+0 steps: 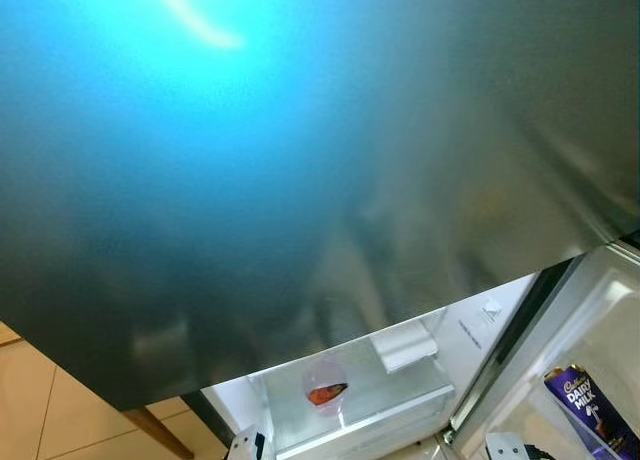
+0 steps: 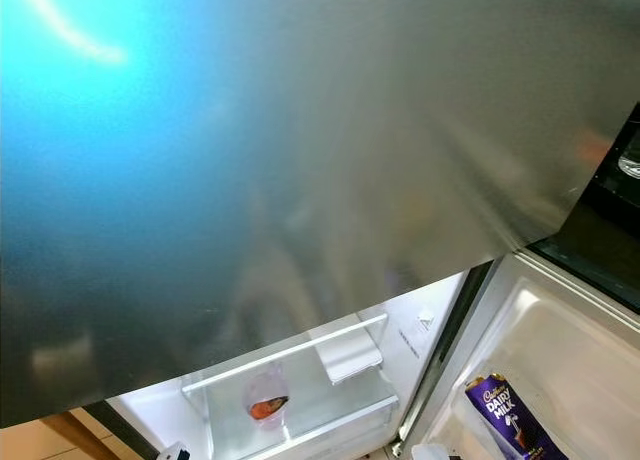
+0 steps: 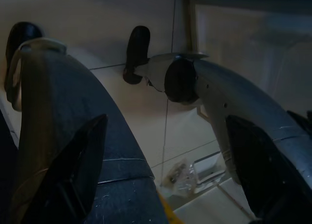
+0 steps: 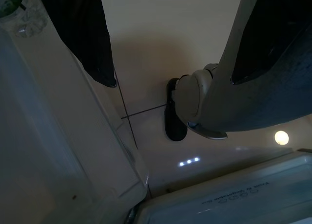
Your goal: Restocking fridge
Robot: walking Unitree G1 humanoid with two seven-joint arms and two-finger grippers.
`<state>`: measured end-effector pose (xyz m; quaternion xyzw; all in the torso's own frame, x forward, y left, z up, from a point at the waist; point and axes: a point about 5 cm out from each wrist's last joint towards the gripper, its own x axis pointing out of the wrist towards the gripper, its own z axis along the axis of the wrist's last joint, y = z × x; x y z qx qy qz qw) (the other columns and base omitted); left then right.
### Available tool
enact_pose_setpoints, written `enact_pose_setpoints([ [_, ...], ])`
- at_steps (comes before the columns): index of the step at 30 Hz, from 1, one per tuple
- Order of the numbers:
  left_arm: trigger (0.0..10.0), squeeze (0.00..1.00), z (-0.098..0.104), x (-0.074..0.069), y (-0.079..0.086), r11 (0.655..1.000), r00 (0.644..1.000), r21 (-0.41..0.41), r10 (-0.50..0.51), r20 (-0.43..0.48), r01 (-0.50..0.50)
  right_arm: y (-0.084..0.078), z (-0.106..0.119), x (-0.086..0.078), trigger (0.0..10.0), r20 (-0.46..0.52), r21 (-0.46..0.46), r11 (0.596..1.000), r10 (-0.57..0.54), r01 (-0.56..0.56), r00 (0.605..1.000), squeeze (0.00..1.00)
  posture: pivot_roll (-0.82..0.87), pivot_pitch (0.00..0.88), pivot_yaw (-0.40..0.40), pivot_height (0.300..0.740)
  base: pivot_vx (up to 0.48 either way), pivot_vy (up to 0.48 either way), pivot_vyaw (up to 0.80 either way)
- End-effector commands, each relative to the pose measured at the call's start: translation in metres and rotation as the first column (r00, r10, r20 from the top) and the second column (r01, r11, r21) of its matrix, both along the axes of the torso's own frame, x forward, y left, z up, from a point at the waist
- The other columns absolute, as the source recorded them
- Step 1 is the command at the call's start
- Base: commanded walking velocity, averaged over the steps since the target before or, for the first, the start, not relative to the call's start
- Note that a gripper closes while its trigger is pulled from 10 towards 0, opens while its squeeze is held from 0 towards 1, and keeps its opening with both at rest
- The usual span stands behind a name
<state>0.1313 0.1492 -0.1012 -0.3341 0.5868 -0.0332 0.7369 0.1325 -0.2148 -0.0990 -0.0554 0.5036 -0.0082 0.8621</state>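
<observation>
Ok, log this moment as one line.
fridge lower door open | bagged food on shelf | Dairy Milk carton in door rack | both arms hanging idle

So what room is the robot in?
Probably a kitchen. It stands at an open fridge with lit shelves; a Dairy Milk carton sits in the door rack, and the floor is tiled. Both grippers hang idle, pointing at the floor.

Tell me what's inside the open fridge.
A bagged reddish item sits on a shelf; a Dairy Milk carton stands in the door. The steel upper door hides everything above.
</observation>
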Motion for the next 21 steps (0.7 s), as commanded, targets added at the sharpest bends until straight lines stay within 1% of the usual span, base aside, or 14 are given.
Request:
enact_pose_setpoints([
  [1, 10.0, 0.00, -0.006, -0.021, 0.016, 0.997, 0.995, 0.065, 0.043, -0.093, -0.037, 0.006, -0.002, -0.003, 10.0, -0.017, 0.016, 1.000, 0.008, -0.007, 1.000, 0.00, -0.01, 0.024, 0.036, 0.740, 0.000, 0.000, 0.00],
  [2, 10.0, 0.00, -0.006, -0.021, 0.016, 0.997, 0.995, 0.065, 0.043, -0.093, -0.037, 0.006, -0.002, -0.003, 10.0, -0.017, 0.016, 1.000, 0.008, -0.007, 1.000, 0.00, -0.01, 0.024, 0.036, 0.740, 0.000, 0.000, 0.00],
  [5, 10.0, 0.00, -0.008, -0.027, 0.019, 0.995, 0.996, 0.101, 0.000, -0.092, 0.010, 0.007, -0.003, -0.004, 10.0, -0.018, 0.017, 1.000, 0.007, -0.007, 1.000, 0.00, -0.01, 0.026, 0.036, 0.740, 0.000, 0.000, 0.00],
  [9, 10.0, 0.00, -0.008, -0.026, 0.021, 0.991, 0.996, 0.121, -0.056, -0.075, 0.064, 0.007, -0.003, -0.004, 10.0, -0.019, 0.018, 1.000, 0.006, -0.005, 1.000, 0.00, -0.01, 0.030, 0.036, 0.740, 0.000, 0.000, 0.00],
  [11, 10.0, 0.00, -0.009, -0.026, 0.024, 0.983, 0.994, 0.157, -0.080, -0.074, 0.091, 0.007, -0.003, -0.004, 10.0, -0.020, 0.018, 1.000, 0.006, -0.006, 1.000, 0.00, 0.00, 0.031, 0.037, 0.740, 0.000, 0.000, 0.00],
  [13, 10.0, 0.00, -0.009, -0.028, 0.027, 0.978, 0.994, 0.190, -0.074, -0.086, 0.089, 0.007, -0.003, -0.004, 10.0, -0.020, 0.019, 1.000, 0.006, -0.006, 1.000, 0.00, 0.00, 0.031, 0.037, 0.740, 0.000, 0.000, 0.00],
  [16, 10.0, 0.00, -0.010, -0.029, 0.029, 0.975, 0.993, 0.206, -0.062, -0.096, 0.081, 0.008, -0.003, -0.004, 10.0, -0.020, 0.020, 1.000, 0.007, -0.007, 1.000, 0.00, -0.01, 0.033, 0.039, 0.740, 0.000, 0.000, 0.00],
  [17, 10.0, 0.00, -0.010, -0.030, 0.031, 0.974, 0.994, 0.216, -0.051, -0.102, 0.072, 0.008, -0.003, -0.004, 10.0, -0.019, 0.021, 1.000, 0.007, -0.007, 1.000, 0.00, -0.01, 0.033, 0.040, 0.740, 0.000, 0.000, 0.00],
  [18, 10.0, 0.00, -0.011, -0.032, 0.035, 0.968, 0.993, 0.248, -0.018, -0.114, 0.046, 0.009, -0.003, -0.004, 10.0, -0.019, 0.022, 1.000, 0.008, -0.007, 1.000, 0.00, 0.00, 0.033, 0.039, 0.740, 0.000, 0.000, 0.00],
  [20, 10.0, 0.00, -0.011, -0.032, 0.035, 0.968, 0.993, 0.248, -0.018, -0.114, 0.046, 0.009, -0.003, -0.004, 10.0, -0.019, 0.022, 1.000, 0.008, -0.007, 1.000, 0.00, 0.00, 0.033, 0.039, 0.740, 0.000, 0.000, 0.00],
  [21, 10.0, 0.00, -0.011, -0.033, 0.038, 0.963, 0.993, 0.267, -0.004, -0.121, 0.036, 0.009, -0.003, -0.005, 10.0, -0.020, 0.022, 1.000, 0.008, -0.008, 1.000, 0.00, 0.00, 0.033, 0.039, 0.740, 0.000, 0.000, 0.00],
])
